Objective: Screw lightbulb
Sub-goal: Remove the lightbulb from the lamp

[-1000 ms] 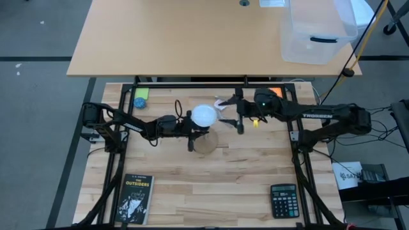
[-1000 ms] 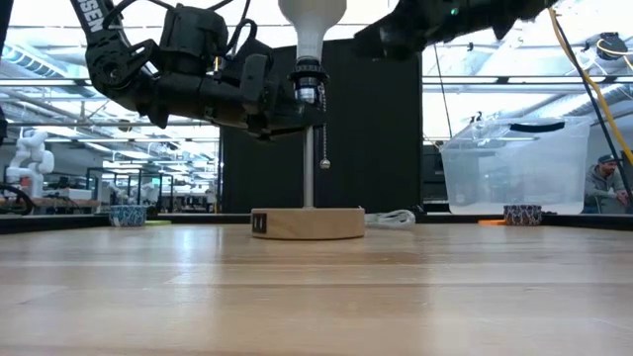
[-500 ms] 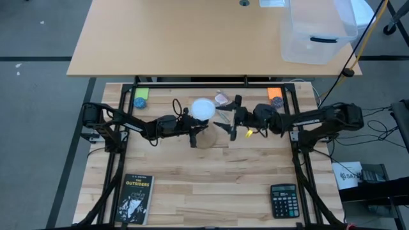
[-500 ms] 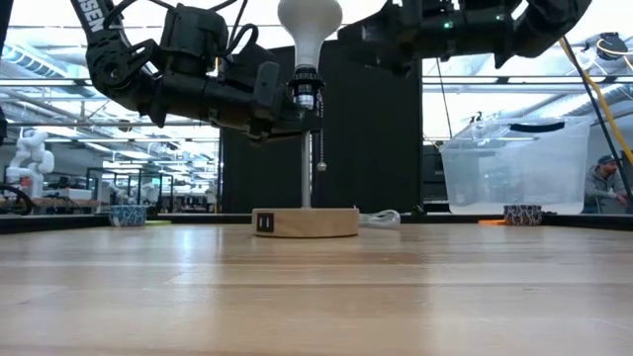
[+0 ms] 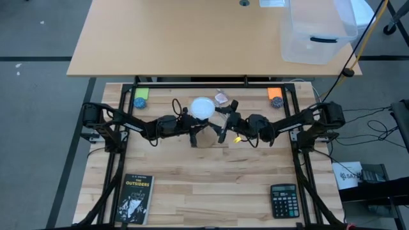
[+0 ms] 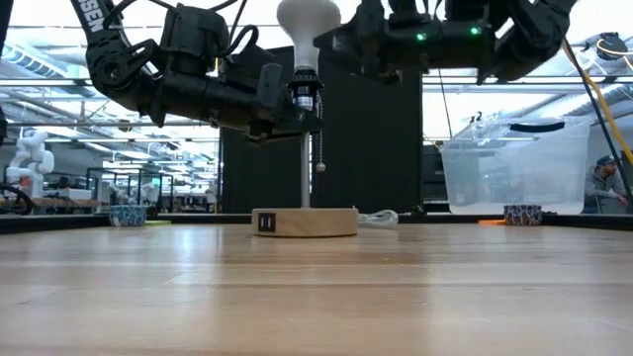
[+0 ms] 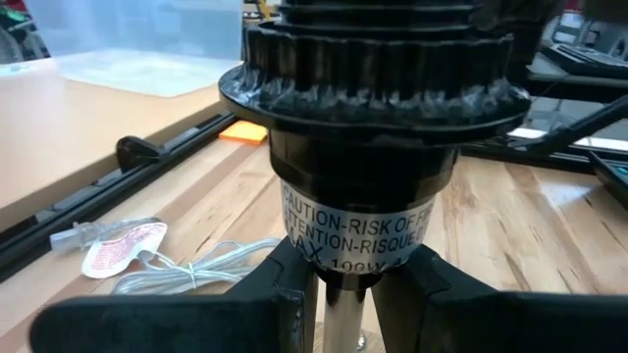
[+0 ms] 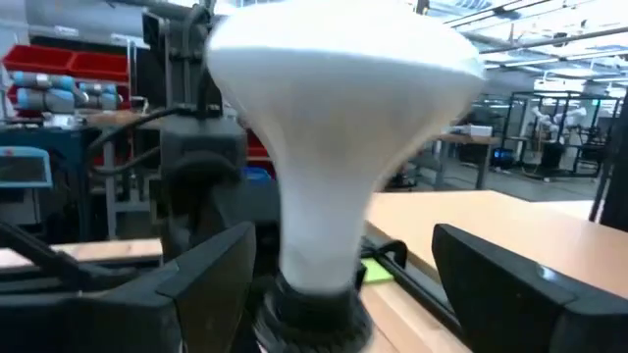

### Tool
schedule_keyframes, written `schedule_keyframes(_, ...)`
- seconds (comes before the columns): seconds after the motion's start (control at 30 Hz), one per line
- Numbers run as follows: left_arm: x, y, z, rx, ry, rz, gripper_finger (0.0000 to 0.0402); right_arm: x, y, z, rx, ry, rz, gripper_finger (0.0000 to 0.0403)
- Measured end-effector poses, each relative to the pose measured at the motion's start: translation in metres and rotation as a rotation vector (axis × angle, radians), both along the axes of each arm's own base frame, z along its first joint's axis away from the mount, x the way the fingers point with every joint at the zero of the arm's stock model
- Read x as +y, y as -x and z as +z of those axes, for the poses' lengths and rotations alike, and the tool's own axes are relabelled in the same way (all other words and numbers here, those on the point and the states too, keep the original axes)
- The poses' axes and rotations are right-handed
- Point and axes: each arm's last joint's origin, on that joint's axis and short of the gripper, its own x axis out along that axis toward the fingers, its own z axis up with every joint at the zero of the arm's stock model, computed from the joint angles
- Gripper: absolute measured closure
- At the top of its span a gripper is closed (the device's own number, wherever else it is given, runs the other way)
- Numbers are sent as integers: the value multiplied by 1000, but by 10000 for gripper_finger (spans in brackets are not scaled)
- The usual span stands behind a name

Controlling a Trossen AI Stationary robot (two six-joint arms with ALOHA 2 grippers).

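Observation:
A white lightbulb (image 5: 203, 107) (image 6: 308, 25) stands upright in the black socket (image 6: 306, 94) of a lamp with a thin metal pole and a round wooden base (image 6: 305, 222) at mid-table. My left gripper (image 5: 193, 132) reaches in from the table's left and is shut on the socket's lower end. My right gripper (image 5: 225, 121) comes level from the table's right, open. In the right wrist view its fingers (image 8: 196, 284) stand either side of the bulb's neck (image 8: 319, 226), with a gap on both sides. My left gripper pinches the lower, labelled end of the black socket (image 7: 353, 235) between its two fingers (image 7: 285, 294), just above the metal pole. The fingers come nearly level from the table's left. The lamp stands upright with its wooden base on the table.
A pull chain (image 6: 321, 148) hangs beside the pole. A white cord and tag (image 5: 222, 98) lie behind the lamp. A green pad (image 5: 141, 94) and an orange one (image 5: 275, 94) sit at the far edge, a book (image 5: 134, 198) and a calculator (image 5: 284, 200) near the front.
My right gripper has come down and toward the table's left, turning somewhat and now nearly level, until its open fingers flank the bulb. My left gripper has kept its hold and swung slightly; the bulb's top has shifted a little toward the far edge.

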Motion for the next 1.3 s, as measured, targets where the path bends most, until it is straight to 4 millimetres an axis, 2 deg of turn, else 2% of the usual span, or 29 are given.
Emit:
schedule_keyframes(0.4, 2, 1, 0, -10, 29, 67, 332, -2, -42, 17, 4, -1, -50, 99)
schedule_keyframes(0.7, 2, 1, 0, -11, 32, 69, 332, -10, -48, 24, 14, 11, -71, 104)
schedule_keyframes(1.1, 1, 0, 0, -11, 43, 34, 332, -18, -48, 23, 4, -21, 58, 106)
schedule_keyframes(1.2, 1, 0, 0, -11, 43, 29, 332, -18, -49, 23, 10, -17, 64, 123)
schedule_keyframes(1.3, 1, 0, 0, -11, 45, 21, 332, -18, -49, 23, 17, -9, 73, 160)
